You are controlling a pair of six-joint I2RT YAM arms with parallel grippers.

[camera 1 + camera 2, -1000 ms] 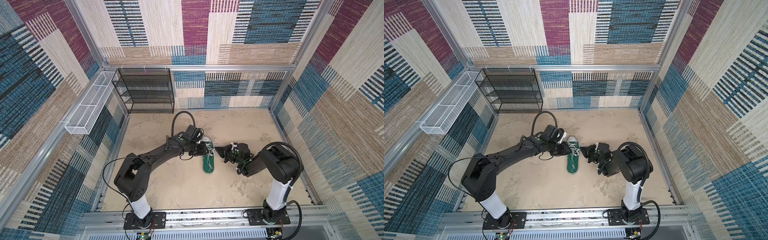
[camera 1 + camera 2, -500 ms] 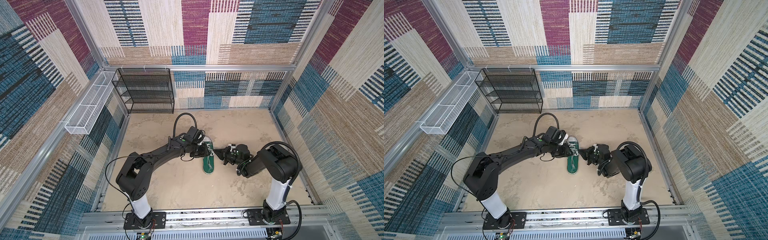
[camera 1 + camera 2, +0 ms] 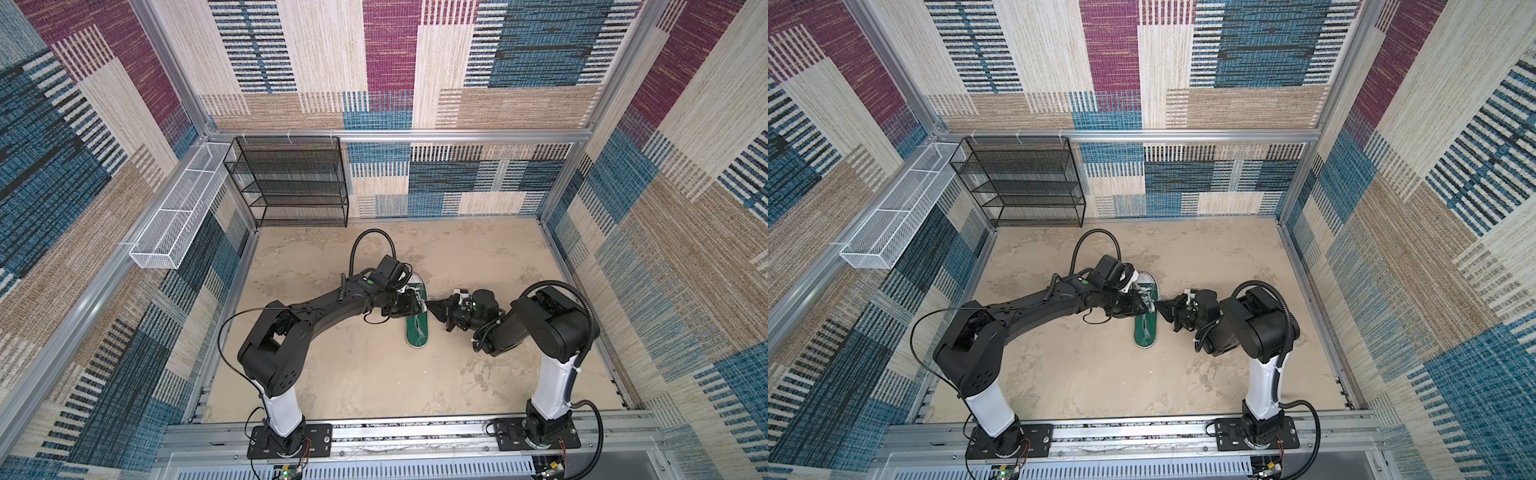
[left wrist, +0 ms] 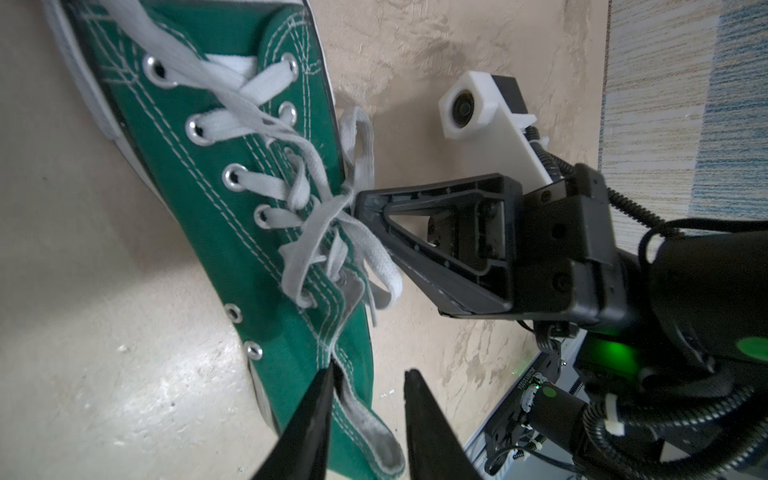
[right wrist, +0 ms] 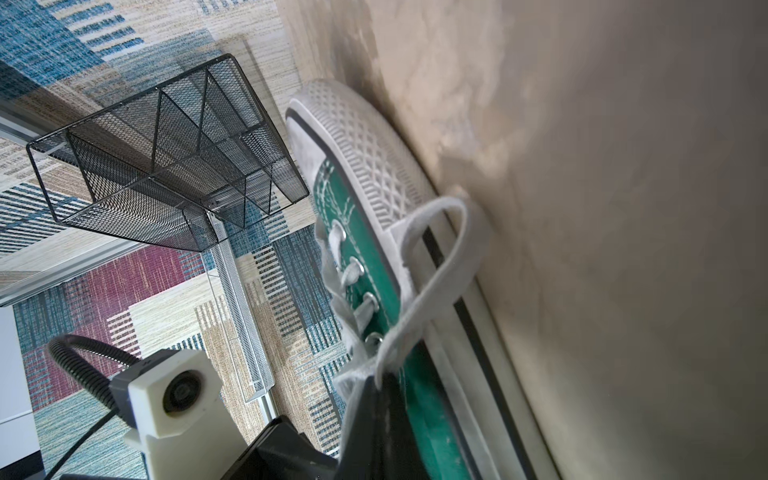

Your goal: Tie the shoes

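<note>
Left arm (image 3: 324,303) and right arm (image 3: 540,324) extend inward, wrists low. Left gripper (image 4: 369,376): fingers (image 4: 307,419) parted. Right gripper (image 4: 360,204): jaws pinched on a lace loop (image 5: 473,241), just ahead of the left fingertips.

Your mottled beige floor (image 3: 353,374) carries one green sneaker (image 3: 417,332) near its middle, sole down, toe toward the back wall; a black mesh rack (image 3: 299,183) seems to stand at the back-left edge.
</note>
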